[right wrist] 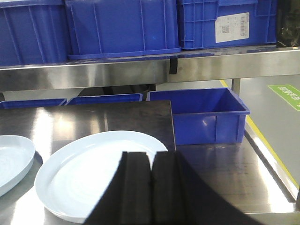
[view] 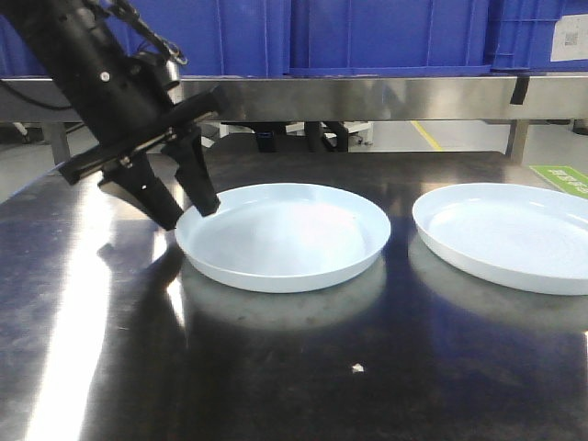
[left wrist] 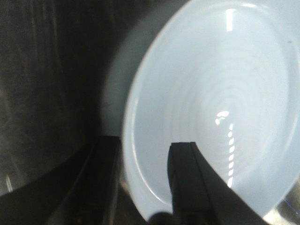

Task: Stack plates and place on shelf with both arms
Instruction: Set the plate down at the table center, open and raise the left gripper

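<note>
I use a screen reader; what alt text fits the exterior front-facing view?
The left claw straddles the left rim of a pale bluish-white plate on a steel table. A matching plate sits apart to its right; blue crates stand on the shelf behind.

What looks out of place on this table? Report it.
Only a small white speck on the steel tabletop, in front of the left plate; it is too small to identify. That plate and the right plate look unbroken, and nothing is spilled.

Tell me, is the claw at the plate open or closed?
Open: the left gripper straddles the plate rim, one finger inside, one outside, gap between.
</note>
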